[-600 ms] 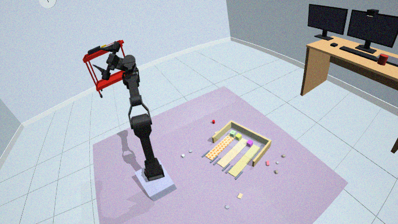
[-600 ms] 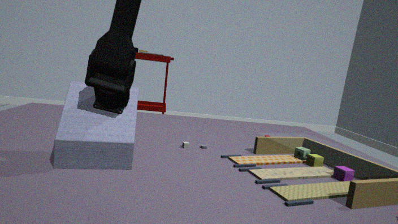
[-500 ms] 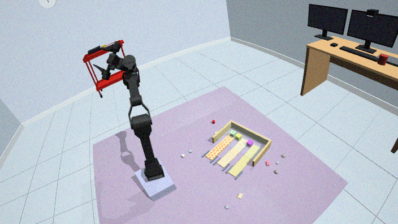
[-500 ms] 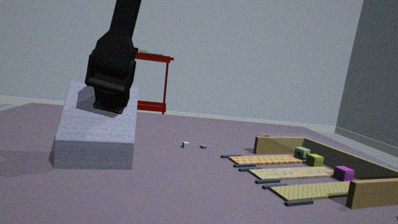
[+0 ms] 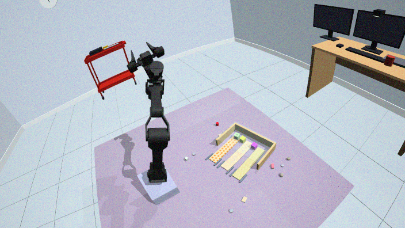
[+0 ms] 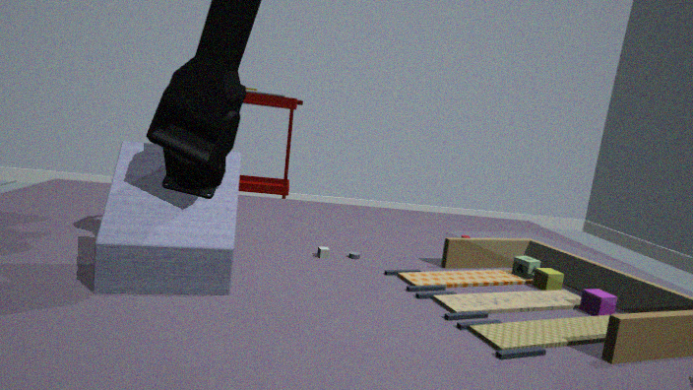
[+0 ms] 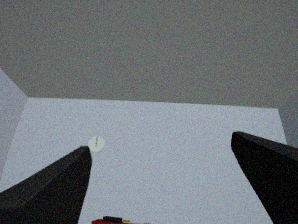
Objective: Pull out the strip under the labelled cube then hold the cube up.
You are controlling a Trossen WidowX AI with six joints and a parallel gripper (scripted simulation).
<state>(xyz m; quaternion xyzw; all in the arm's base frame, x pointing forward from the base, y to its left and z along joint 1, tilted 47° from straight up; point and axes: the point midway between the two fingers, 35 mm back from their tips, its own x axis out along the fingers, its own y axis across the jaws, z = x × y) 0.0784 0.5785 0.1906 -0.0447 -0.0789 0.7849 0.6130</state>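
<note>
Labelled cube [image 5: 236, 135] [image 6: 527, 266], pale green with a dark mark, sits at the far end of the orange-patterned strip. A purple mat [image 5: 201, 115] [image 6: 345, 345] spreads under everything here. The black arm [image 5: 157, 138] [image 6: 212, 98] stands tall on it, atop a pale block [image 5: 167, 188] [image 6: 167, 268], its gripper [image 5: 139, 47] [image 7: 162, 147] high up, well apart from the cubes, fingers wide open and holding nothing. A three-sided wooden frame [image 5: 256, 135] [image 6: 645, 337] borders three strips: orange-patterned [image 5: 224, 150] [image 6: 458, 278], cream [image 5: 237, 155] [image 6: 507, 300] and yellow [image 5: 248, 163] [image 6: 541, 332]. Yellow-green [image 5: 243, 139] [image 6: 547, 279] and purple [image 5: 254, 145] [image 6: 598, 301] cubes sit near their far ends.
</note>
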